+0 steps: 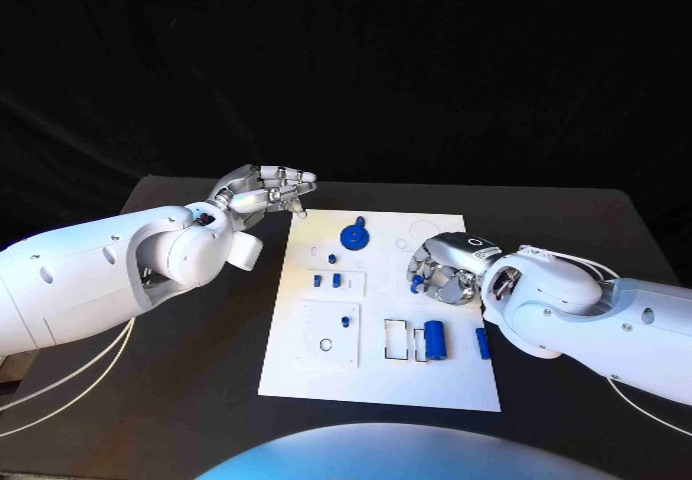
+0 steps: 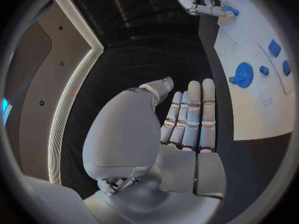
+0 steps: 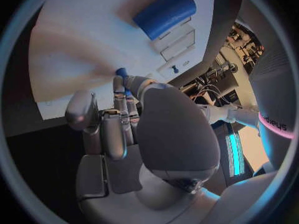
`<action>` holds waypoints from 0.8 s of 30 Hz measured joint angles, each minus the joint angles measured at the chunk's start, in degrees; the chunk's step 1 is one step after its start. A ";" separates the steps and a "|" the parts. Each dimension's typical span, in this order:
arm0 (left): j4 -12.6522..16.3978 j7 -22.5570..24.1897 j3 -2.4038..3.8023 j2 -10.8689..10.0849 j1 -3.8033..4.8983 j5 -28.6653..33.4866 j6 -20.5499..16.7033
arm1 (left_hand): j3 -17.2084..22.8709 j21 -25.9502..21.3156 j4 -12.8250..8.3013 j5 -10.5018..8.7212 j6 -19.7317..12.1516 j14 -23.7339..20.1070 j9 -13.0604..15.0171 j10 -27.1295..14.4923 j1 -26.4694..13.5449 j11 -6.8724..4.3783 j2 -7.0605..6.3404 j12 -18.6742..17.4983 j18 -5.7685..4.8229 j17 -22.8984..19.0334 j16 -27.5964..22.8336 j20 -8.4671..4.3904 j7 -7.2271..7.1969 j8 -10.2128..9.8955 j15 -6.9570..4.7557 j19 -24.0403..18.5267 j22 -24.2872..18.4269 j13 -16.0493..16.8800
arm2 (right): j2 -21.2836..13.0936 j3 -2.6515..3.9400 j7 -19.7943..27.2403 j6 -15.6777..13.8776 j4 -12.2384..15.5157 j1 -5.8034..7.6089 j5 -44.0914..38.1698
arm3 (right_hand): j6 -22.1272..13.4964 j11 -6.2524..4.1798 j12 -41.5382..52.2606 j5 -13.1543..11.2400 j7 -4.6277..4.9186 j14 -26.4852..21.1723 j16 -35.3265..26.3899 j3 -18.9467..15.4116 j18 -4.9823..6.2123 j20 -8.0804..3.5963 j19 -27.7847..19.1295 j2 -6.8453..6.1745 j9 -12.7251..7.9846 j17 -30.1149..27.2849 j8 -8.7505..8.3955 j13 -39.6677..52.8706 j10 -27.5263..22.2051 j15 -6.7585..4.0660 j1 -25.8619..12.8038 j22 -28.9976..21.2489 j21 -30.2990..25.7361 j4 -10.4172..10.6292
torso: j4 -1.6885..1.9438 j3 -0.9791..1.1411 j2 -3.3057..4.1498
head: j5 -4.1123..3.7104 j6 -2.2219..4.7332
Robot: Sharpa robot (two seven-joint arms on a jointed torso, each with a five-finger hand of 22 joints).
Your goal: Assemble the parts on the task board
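Note:
The white task board (image 1: 378,370) lies in the middle of the table. My right hand (image 1: 441,268) hovers over its right half and pinches a small blue part (image 1: 417,284) at its fingertips; the right wrist view shows that small blue part (image 3: 121,73) just above the board (image 3: 81,40). My left hand (image 1: 267,190) hangs over the table beside the board's far left corner and holds nothing, its fingers (image 2: 193,114) stretched out. A blue round knob (image 1: 353,237) stands near the board's far edge. A blue cylinder (image 1: 434,340) lies beside the black-edged rectangles near the front.
Small blue blocks (image 1: 329,281) and a blue peg (image 1: 348,321) sit on the board's left half, and a blue bar (image 1: 482,343) lies by its right edge. Black table (image 1: 188,400) surrounds the board. White cables (image 1: 80,385) hang under my left arm.

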 measured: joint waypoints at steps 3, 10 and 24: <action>-0.03 -0.02 0.00 0.02 0.00 0.00 0.01 | 0.00 0.00 0.00 0.00 0.00 0.00 0.00 0.00 0.00 0.00 0.00 0.00 0.00 0.00 0.00 0.00 0.00 0.00 0.00 0.00 0.00 0.00 | -0.40 0.00 -0.01 -0.62 0.59 0.32 -0.02 | -0.07 -0.11 0.00 0.00 -0.07 0.00 0.00 0.83 0.00 0.00 0.00 -0.18 0.00 0.05 0.00 0.24 0.13 0.00 -1.27 0.16 0.00 -0.59 | -0.01 0.00 -0.03 | 0.01 0.03; -0.19 -0.04 0.00 0.11 0.01 0.00 0.02 | 0.00 0.00 0.00 0.00 0.00 0.00 0.00 0.00 0.00 0.00 0.00 0.00 0.00 0.00 0.00 0.00 0.00 0.00 0.00 0.00 0.00 0.00 | -1.20 0.53 0.24 -3.13 2.99 2.22 1.11 | -0.52 -0.22 -0.37 0.00 -0.02 0.00 0.00 1.69 0.00 0.00 0.00 -0.40 0.03 0.02 0.00 0.47 0.42 0.00 -2.06 0.32 0.38 -1.44 | -0.01 -0.03 -0.03 | 0.01 0.17; -0.32 -0.07 0.00 0.66 -0.01 0.02 0.13 | 0.00 0.00 0.00 0.00 0.00 0.00 0.00 0.00 0.00 0.00 0.00 0.00 0.00 0.01 0.00 0.00 0.00 0.00 0.00 0.00 0.01 0.00 | 5.19 0.66 2.22 -5.55 6.93 1.60 5.03 | -0.87 -0.11 -0.48 -0.03 -0.07 0.00 0.00 2.42 0.00 -0.11 -0.12 -0.58 0.08 -0.37 0.25 0.65 0.50 0.01 -2.65 0.19 0.13 -2.18 | 0.03 -0.06 -0.03 | 0.81 -0.14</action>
